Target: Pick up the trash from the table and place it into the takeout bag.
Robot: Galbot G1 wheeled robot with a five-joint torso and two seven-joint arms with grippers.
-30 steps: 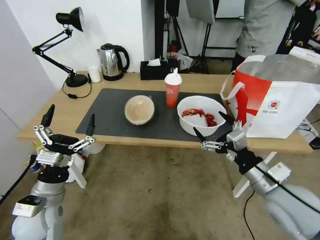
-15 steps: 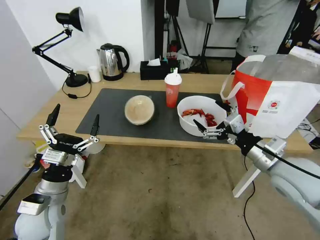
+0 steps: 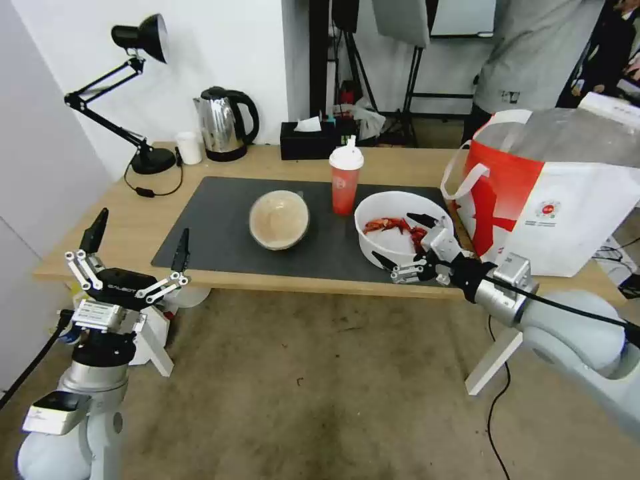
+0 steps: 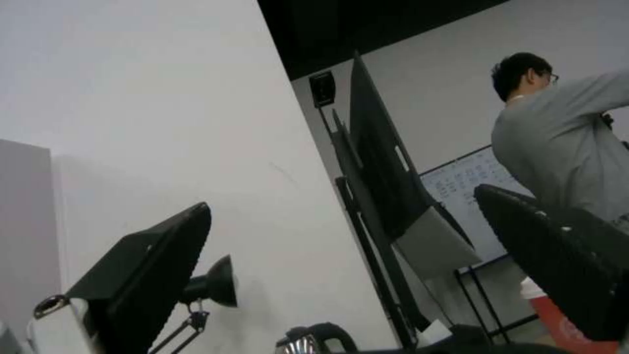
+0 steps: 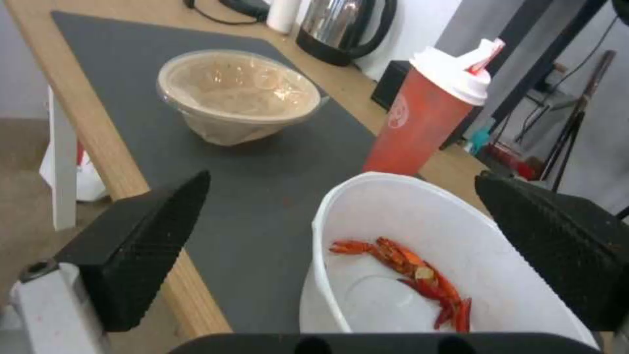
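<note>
left gripper [image 3: 137, 241] spread wide, raised, in front of the table's [image 3: 133, 220] left end | beige bowl [image 3: 279, 219] on the dark mat [image 3: 220, 227] | red cup [image 3: 345, 175] next to it | white bowl [image 3: 400, 230] of red scraps, right gripper [image 3: 402, 239] spread wide around its near side | takeout bag [image 3: 553, 200] at the table's right end

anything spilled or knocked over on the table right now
Nothing stands out. The red drink cup stands upright with its lid on, the beige-filled bowl and the white bowl sit level on the mat, scraps inside.
</note>
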